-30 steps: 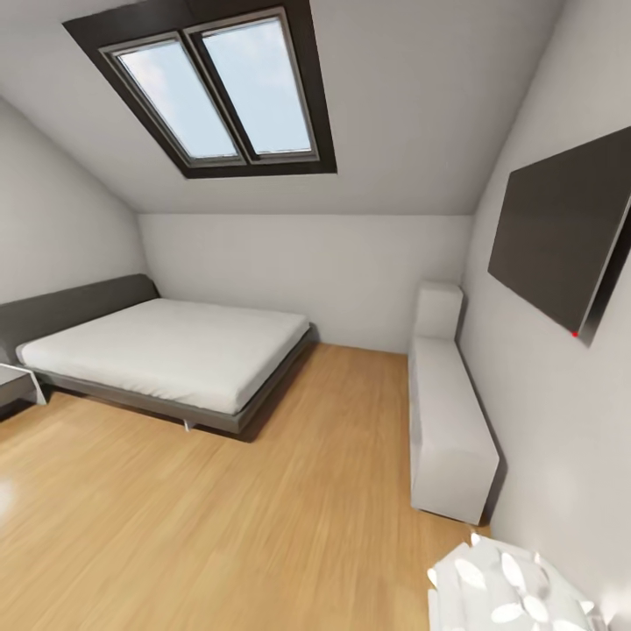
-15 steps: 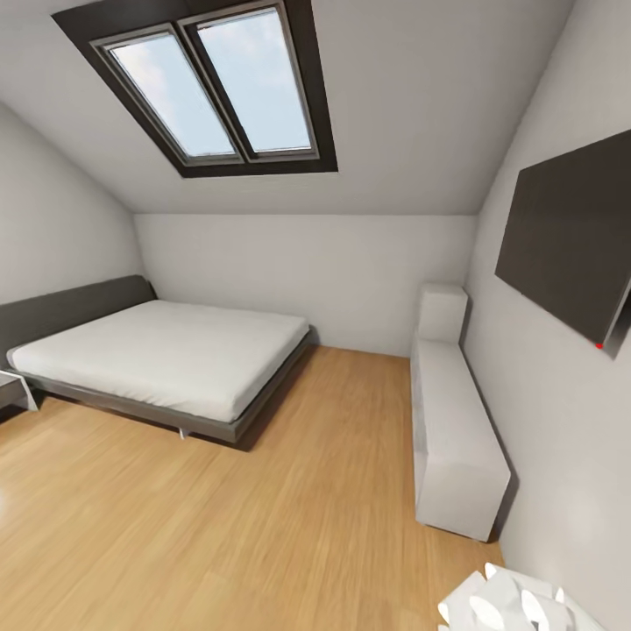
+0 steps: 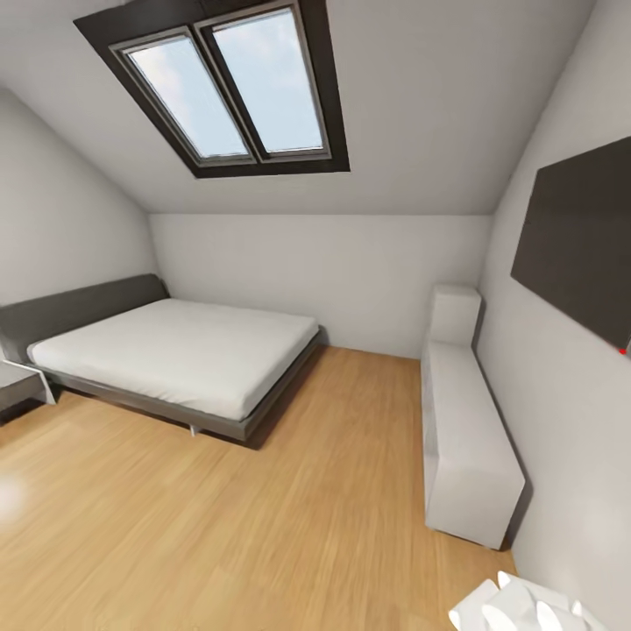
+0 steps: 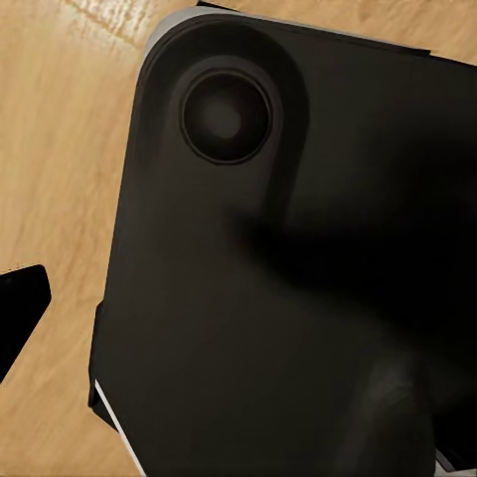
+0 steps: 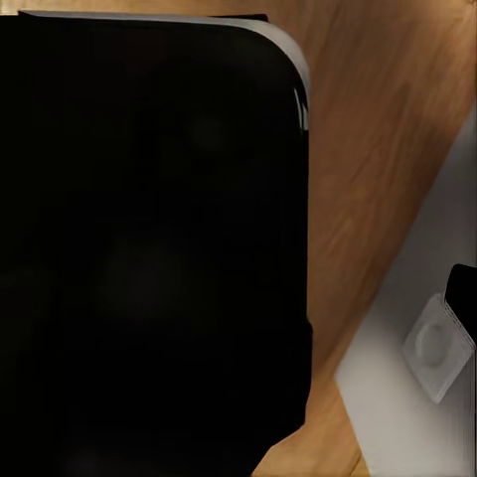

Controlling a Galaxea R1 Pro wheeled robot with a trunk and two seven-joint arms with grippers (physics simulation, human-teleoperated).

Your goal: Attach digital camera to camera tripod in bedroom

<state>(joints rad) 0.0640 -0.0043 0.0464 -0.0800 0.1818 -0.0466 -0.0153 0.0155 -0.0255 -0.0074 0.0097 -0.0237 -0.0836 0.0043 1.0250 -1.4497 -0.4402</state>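
Bedroom ahead: bed [image 3: 175, 355] at 10 o'clock, low white cabinet [image 3: 464, 438] at 2 o'clock against right wall. You have no digital camera or camera tripod in sight. Both grippers' state: cannot tell, wrist views blocked by robot's dark base [image 4: 288, 268]. Risk: base clipping cabinet or bed corner if you drive on while scanning.

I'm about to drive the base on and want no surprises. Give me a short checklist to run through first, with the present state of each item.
1. Robot is in a bedroom: ok. A bed stands on the wood floor under a skylight.
2. Camera tripod located: not ok, the head view has none in sight.
3. Digital camera located: not ok, none in sight either.
4. Path ahead: ok, bare floor runs between the bed and the low white cabinet along the right wall.
5. Side clearance on the right: cannot tell; a white object sits at the head view's lower right corner, close to the robot.
6. State of the jaws: cannot tell; both wrist views face a dark panel.
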